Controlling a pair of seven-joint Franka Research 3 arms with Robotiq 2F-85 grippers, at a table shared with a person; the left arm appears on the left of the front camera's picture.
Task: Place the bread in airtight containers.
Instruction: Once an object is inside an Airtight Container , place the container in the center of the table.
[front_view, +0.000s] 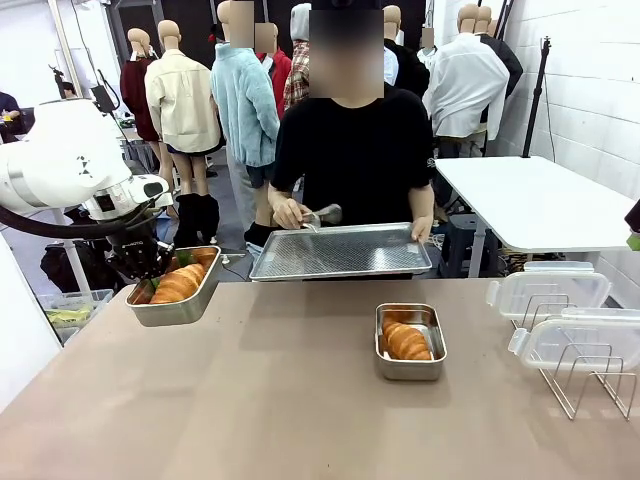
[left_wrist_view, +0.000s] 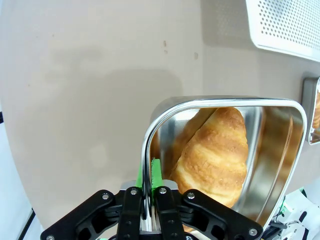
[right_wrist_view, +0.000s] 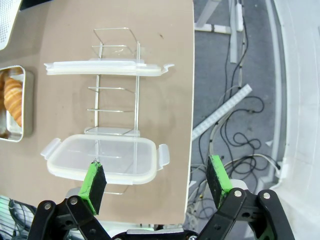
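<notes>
My left gripper (front_view: 152, 282) is shut on the rim of a steel airtight container (front_view: 178, 300), holding it just above the table's far left corner. One bread piece, a golden croissant (front_view: 180, 284), lies inside. In the left wrist view the fingers (left_wrist_view: 161, 202) pinch the container's wall (left_wrist_view: 148, 150) beside the croissant (left_wrist_view: 215, 152). A second container (front_view: 410, 368) stands mid-table with a croissant (front_view: 406, 342) in it. My right gripper (right_wrist_view: 156, 182) hangs open over two clear lids (right_wrist_view: 107, 159) (right_wrist_view: 107, 69), gripping nothing.
Across the table a person holds a perforated steel tray (front_view: 340, 251) and tongs (front_view: 322, 214). Both lids rest on a wire rack (front_view: 585, 385) at the right, close to the table's right edge (right_wrist_view: 192, 100). A white table (front_view: 540, 200) stands behind.
</notes>
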